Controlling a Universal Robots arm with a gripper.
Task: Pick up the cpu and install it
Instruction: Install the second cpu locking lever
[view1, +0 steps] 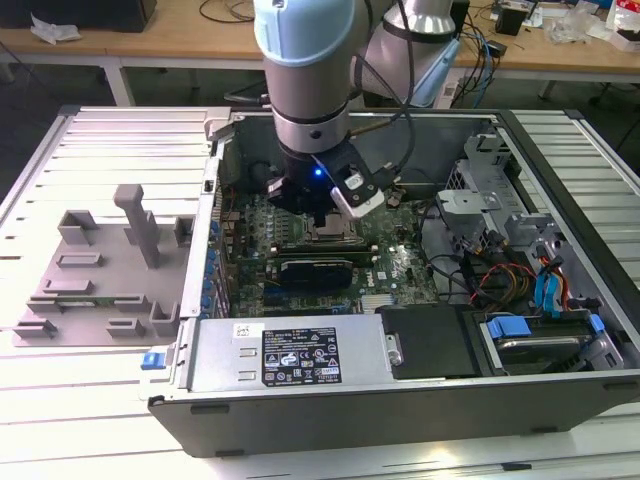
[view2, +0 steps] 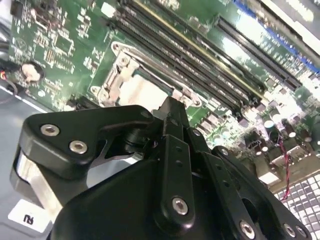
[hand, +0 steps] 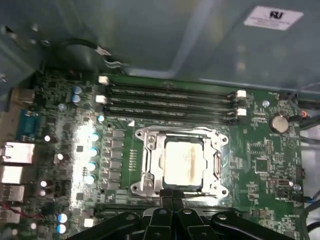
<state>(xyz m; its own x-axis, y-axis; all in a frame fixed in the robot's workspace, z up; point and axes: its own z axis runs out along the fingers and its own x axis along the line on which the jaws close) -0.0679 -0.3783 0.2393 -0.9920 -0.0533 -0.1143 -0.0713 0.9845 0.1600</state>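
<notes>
The cpu, a shiny silver square, lies flat inside the metal-framed socket on the green motherboard. In the second wrist view the cpu shows just beyond my black fingers. My gripper hangs close above the socket's near edge with its fingertips pressed together and nothing between them. In the exterior view my gripper reaches down into the open computer case, over the middle of the board.
Long black memory slots run beside the socket. A grey foam tray lies outside the case at the exterior view's left. A power supply, drive cage and loose cables crowd the case's front and right.
</notes>
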